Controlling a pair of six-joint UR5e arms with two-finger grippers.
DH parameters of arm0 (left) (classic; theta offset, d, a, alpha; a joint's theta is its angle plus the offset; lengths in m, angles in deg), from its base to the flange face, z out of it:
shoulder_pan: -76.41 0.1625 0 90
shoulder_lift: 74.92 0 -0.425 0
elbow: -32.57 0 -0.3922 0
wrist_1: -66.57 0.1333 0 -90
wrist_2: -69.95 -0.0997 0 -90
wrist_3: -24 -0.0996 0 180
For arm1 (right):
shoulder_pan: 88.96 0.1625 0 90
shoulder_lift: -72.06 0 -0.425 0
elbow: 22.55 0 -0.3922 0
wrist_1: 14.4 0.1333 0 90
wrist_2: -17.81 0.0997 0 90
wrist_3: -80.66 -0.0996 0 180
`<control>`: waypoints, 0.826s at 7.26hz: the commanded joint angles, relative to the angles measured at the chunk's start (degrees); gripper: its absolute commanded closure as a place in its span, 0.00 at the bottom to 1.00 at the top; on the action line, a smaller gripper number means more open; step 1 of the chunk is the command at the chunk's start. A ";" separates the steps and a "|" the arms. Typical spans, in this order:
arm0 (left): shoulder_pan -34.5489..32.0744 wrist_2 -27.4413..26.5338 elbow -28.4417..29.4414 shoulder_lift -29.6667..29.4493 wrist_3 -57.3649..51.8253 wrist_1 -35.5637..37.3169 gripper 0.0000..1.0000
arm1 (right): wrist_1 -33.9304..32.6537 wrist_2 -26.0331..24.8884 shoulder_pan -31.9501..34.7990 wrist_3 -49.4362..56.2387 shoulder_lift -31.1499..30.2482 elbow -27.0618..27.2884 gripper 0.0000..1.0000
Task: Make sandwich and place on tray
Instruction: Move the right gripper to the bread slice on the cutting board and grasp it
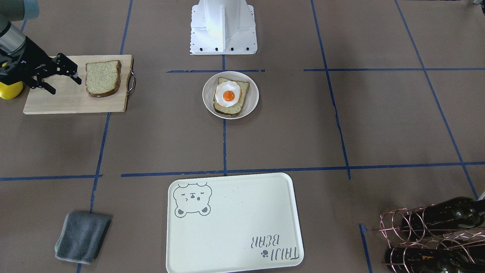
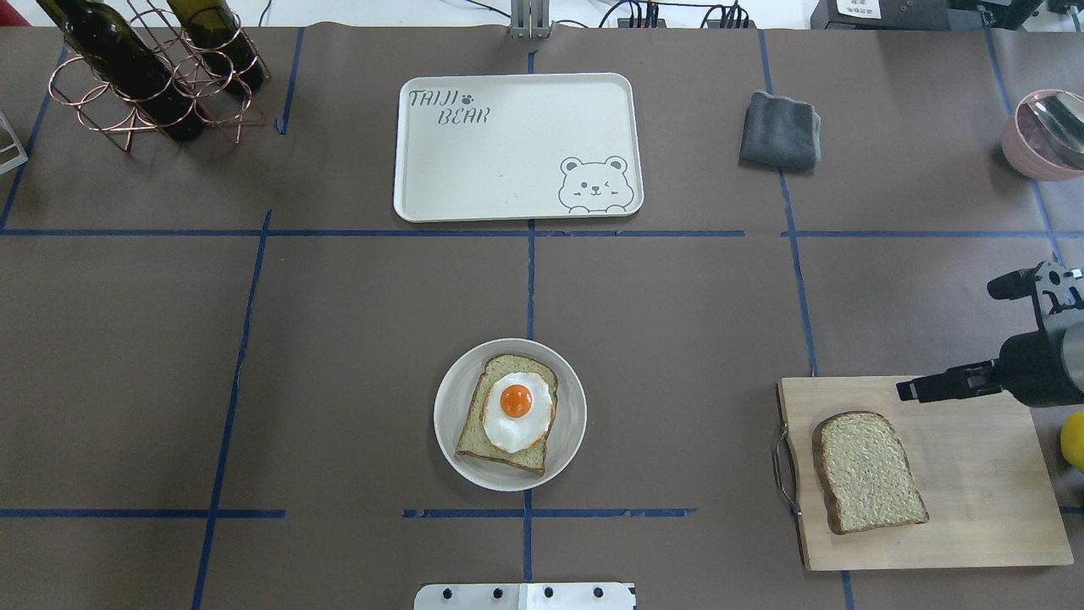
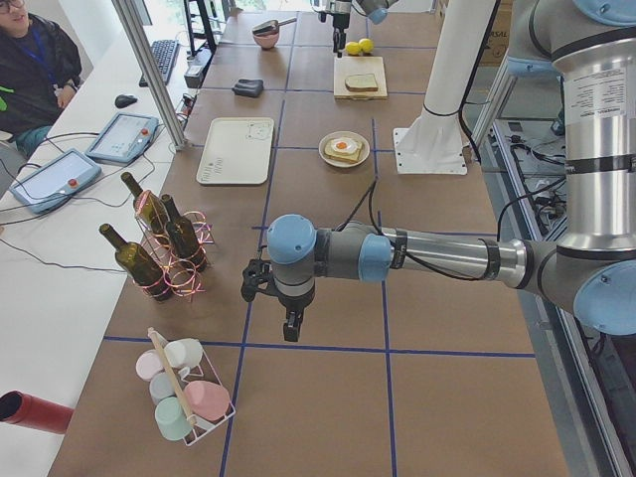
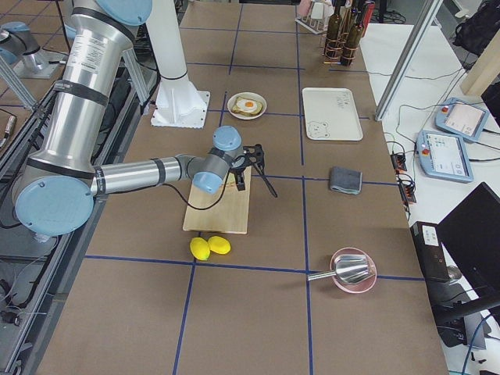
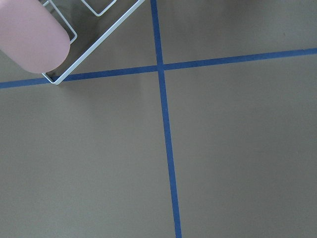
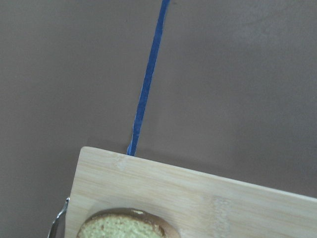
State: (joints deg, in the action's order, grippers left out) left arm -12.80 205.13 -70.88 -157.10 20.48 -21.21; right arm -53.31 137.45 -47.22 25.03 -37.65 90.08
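One bread slice (image 1: 102, 77) lies on the wooden cutting board (image 1: 68, 102); it also shows in the overhead view (image 2: 868, 470) and the right wrist view (image 6: 124, 225). The other slice (image 1: 242, 89) lies on a round white plate (image 1: 208, 100) with the fried egg (image 1: 227, 94) on top. The cream bear tray (image 1: 235, 223) lies bare at the table's far side (image 2: 508, 152). My right gripper (image 1: 64, 85) is open and empty, hovering over the board just beside the slice (image 2: 953, 339). My left gripper (image 3: 268, 308) shows only in the left side view, far from the food; it is empty, but I cannot tell whether it is open.
A grey cloth (image 2: 779, 129) lies right of the tray. A copper rack of wine bottles (image 2: 144, 76) stands at the far left. Yellow lemons (image 1: 9, 89) sit beside the board. A pink bowl (image 2: 1042, 131) is at the far right. A cup rack (image 5: 29, 34) lies under the left wrist.
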 commanded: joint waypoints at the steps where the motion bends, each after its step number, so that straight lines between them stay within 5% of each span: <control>1: 0.00 0.00 0.00 -0.09 0.00 -0.03 0.00 | 3.99 -8.41 -9.44 -6.12 -3.83 1.10 0.05; 2: 0.00 0.00 0.00 -0.17 0.00 -0.03 0.00 | 4.45 -14.64 -14.80 -9.29 -4.02 1.01 0.09; 4: 0.00 0.00 0.00 -0.26 0.00 -0.03 0.00 | 4.89 -15.84 -16.52 -9.67 -4.28 0.58 0.29; 6: 0.00 0.00 0.00 -0.26 0.00 -0.03 0.00 | 4.98 -15.75 -16.52 -9.59 -4.81 0.14 0.32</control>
State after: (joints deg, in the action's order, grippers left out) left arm -12.80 205.13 -70.88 -157.35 20.48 -21.24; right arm -48.46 121.79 -63.57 15.50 -42.07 90.44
